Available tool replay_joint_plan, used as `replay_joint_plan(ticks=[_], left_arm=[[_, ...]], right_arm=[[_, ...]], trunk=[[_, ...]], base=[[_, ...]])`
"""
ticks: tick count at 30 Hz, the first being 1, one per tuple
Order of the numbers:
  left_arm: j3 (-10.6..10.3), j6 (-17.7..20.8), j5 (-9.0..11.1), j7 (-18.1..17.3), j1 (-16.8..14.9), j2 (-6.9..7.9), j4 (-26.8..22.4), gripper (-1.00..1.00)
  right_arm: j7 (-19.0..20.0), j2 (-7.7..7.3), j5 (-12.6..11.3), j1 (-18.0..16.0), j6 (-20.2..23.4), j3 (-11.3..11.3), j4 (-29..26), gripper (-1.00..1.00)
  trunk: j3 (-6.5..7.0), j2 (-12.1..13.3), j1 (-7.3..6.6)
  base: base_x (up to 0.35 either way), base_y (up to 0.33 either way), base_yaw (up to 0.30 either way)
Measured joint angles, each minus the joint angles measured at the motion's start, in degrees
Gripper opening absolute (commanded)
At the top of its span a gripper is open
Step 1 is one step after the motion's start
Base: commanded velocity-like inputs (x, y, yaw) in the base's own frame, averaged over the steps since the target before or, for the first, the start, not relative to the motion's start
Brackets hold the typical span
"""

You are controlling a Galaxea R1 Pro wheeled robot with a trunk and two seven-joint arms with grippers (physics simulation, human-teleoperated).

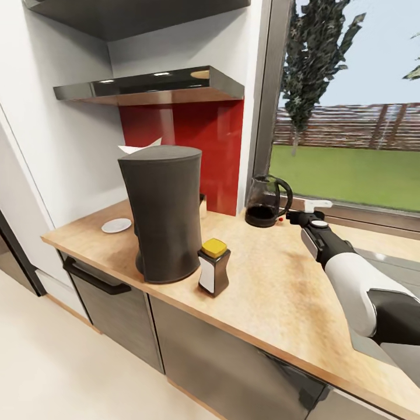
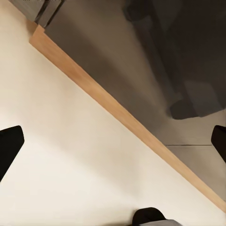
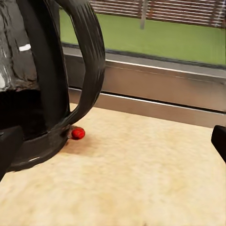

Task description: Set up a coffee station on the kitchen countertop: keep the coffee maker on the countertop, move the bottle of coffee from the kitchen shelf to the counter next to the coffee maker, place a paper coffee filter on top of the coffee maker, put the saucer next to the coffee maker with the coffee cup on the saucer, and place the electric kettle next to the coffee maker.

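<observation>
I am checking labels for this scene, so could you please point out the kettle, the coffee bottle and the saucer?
kettle [image 1: 263, 205]: head view, on its dark glass body.
coffee bottle [image 1: 213, 270]: head view, on its brown body below the yellow cap.
saucer [image 1: 116, 225]: head view, on the middle of the white plate.

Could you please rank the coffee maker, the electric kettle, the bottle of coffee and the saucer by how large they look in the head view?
1. coffee maker, by far the largest.
2. electric kettle.
3. bottle of coffee, though it stands nearer the camera, so its place after the kettle is unsure.
4. saucer, smallest.
</observation>
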Motion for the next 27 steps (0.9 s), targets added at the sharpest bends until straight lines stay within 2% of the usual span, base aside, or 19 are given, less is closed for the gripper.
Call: replay_joint_plan(ticks=[4,9,27], left_arm=[[0.0,0.0,0.0,0.0,0.0,0.0,0.0,1.0],[0.0,0.0,0.0,0.0,0.0,0.0,0.0,1.0],[0.0,0.0,0.0,-0.1,0.0,0.01,0.0,1.0]], right_arm=[[-3.7,-0.01,0.0,0.0,-1.1,0.1,0.9,1.0],[-6.5,-0.15,-0.1,-0.1,-1.7,0.5,3.5,1.0],[-7.0,0.07,-0.1,-0.4,-2.0,0.4,4.2,1.0]], trunk=[[0.0,0.0,0.0],[0.0,0.0,0.01],[0.0,0.0,0.0]], base=[[0.019,0.0,0.0],[0.006,0.0,0.0],[0.038,0.0,0.0]])
